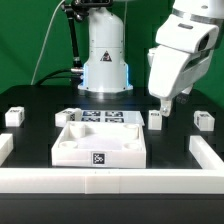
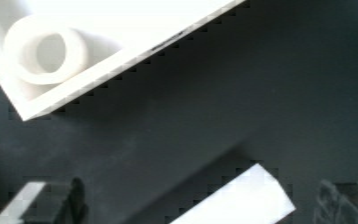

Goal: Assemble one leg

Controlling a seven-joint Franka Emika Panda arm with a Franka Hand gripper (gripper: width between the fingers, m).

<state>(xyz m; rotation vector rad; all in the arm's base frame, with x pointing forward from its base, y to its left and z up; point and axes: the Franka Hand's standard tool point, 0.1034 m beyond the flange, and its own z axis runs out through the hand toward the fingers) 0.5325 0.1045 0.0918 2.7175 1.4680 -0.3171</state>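
On the black table (image 1: 35, 128), toward its edge on the exterior view's right and about mid-depth, is the leg (image 1: 156, 119). It's a small white block standing on the surface, near the tabletop panel's (image 1: 100, 140) rear corner on that side and apart from it.

The gripper (image 1: 165, 102) hangs to the right of the leg and in front of it, with its fingertips well above the table. Can't make out any contact from this view.

Wrist view: fingers (image 2: 30, 203) are spread apart, dark and blurred, with nothing clamped. A white slanted piece sits between them, closer to one finger. It's most likely the end of a white side rail, cut off by the frame edge, and neither pad is visibly touching it. The same view catches a corner of the tabletop panel with one round socket (image 2: 51, 50).

- **Panel:** front centre of the table, with a fiducial tag (image 1: 98, 158) on its front face.
- **Marker board (image 1: 105, 118):** lies flat just behind the panel, in front of the arm's base (image 1: 105, 60).
- **Three more white blocks:**
  - one by the table edge on the exterior view's left (image 1: 13, 116)
  - one just behind the panel's rear corner on that side (image 1: 65, 117)
  - one by the edge on the exterior view's right (image 1: 203, 120)
- **White rail (image 1: 110, 182):** runs along the front edge.
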